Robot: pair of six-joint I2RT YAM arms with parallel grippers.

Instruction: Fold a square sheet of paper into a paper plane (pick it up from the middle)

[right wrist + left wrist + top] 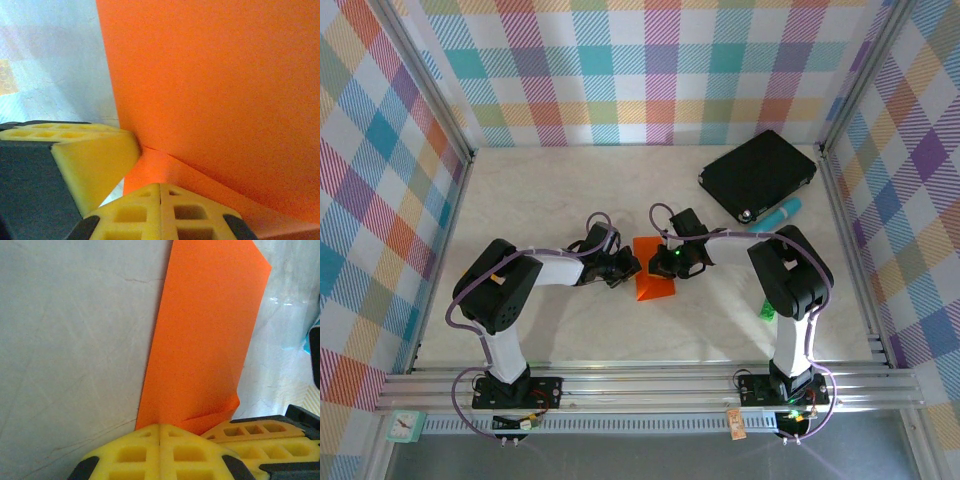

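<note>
1. Top external view: the orange square sheet of paper (655, 282), already partly folded, lies flat near the middle of the worktop (550, 200). My left end effector (623, 268) is at 9 o'clock of the sheet, right at its edge. My right end effector (667, 265) is at about 3 o'clock of it, over its right edge. A black rectangular pad (757, 175) lies well apart at 1 o'clock, with a teal object (782, 212) just beside its near edge. A small green block (767, 312) sits at 4 o'clock of the sheet.

2. Left wrist view: my left end effector (160, 432) is clenched, its yellow fingers pressed together with no gap. Their tips touch the near edge of the sheet (205, 340), which runs from them toward 12 o'clock over the pale worktop (70, 340). I cannot tell if any paper is pinched. A small folded flap shows at the near corner. One yellow finger (255, 430) of my right end effector is at 3 o'clock, touching that corner.

3. Right wrist view: my right end effector (160, 195) is also clenched, tips on the sheet (215, 75) beside a crease. A yellow finger (92, 155) of my left end effector is at 9 o'clock, touching the paper edge.
</note>
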